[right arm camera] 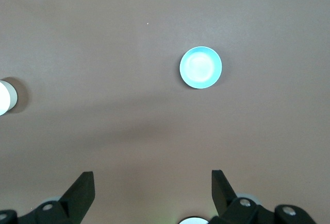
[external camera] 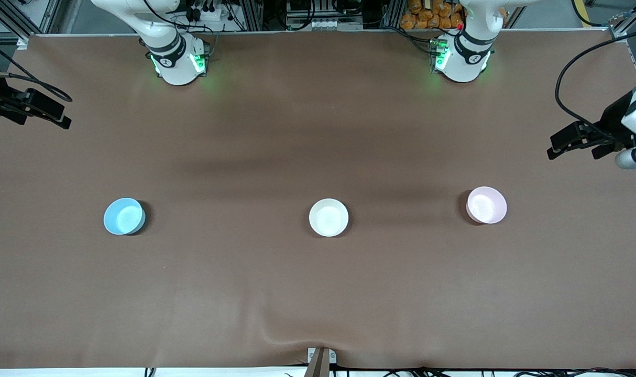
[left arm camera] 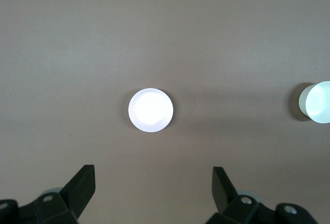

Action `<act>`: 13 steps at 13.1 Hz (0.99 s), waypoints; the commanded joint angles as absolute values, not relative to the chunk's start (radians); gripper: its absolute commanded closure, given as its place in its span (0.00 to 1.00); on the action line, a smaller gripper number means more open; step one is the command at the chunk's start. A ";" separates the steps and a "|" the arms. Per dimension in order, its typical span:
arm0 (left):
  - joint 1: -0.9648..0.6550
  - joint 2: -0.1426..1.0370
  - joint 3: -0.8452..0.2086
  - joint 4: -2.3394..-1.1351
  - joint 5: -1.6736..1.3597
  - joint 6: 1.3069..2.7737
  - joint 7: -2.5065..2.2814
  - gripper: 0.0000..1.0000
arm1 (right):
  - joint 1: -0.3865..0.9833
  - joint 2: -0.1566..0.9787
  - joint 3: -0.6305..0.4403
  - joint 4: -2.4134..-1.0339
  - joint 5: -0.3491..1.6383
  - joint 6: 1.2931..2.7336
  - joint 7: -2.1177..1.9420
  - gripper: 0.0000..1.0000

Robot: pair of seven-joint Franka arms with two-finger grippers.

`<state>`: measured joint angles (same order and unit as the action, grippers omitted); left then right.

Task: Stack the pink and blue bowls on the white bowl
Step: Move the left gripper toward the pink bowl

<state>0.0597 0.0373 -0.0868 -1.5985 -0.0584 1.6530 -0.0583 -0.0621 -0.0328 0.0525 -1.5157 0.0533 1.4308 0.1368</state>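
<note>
1. We see three bowls in a row on the brown worktop, well apart: the blue bowl toward the right arm's end, the white bowl in the middle, the pink bowl toward the left arm's end. None is stacked on another.
2. The left gripper hangs over the worktop's edge at its own end, jaws apart and empty; in its wrist view we look down on a pale bowl that is washed out there, so we cannot tell its colour.
3. The right gripper hangs over the worktop's edge at its own end, jaws apart and empty; its wrist view shows the blue bowl below.
4. We judge the task at its first step: neither bowl has been grasped, and both arms wait aloft.
5. The next move calls for one gripper to descend upon the bowl at its end, set one finger inside the rim and one outside, and close.
6. The grasped bowl must then be lifted, carried over the white bowl, and released centred, so that the second bowl may nest squarely above it.
</note>
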 commanded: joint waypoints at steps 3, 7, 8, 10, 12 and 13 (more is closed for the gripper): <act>0.074 0.095 -0.086 -1.598 -0.045 1.623 -0.049 0.00 | -0.074 -0.049 0.058 -1.525 0.063 1.428 0.147 0.00; 0.100 0.184 -0.083 -1.604 -0.006 1.666 -0.034 0.00 | -0.074 -0.049 0.058 -1.525 0.063 1.430 0.147 0.00; 0.107 0.216 -0.083 -1.614 -0.006 1.695 -0.022 0.00 | -0.074 -0.049 0.058 -1.525 0.063 1.430 0.147 0.00; 0.138 0.253 -0.086 -1.638 -0.006 1.739 0.020 0.00 | -0.074 -0.049 0.058 -1.525 0.061 1.430 0.147 0.00; 0.147 0.261 -0.084 -1.687 -0.006 1.814 0.054 0.00 | -0.074 -0.049 0.058 -1.525 0.061 1.428 0.147 0.00; 0.149 0.282 -0.086 -1.704 -0.006 1.847 0.055 0.00 | -0.074 -0.049 0.058 -1.525 0.061 1.428 0.146 0.00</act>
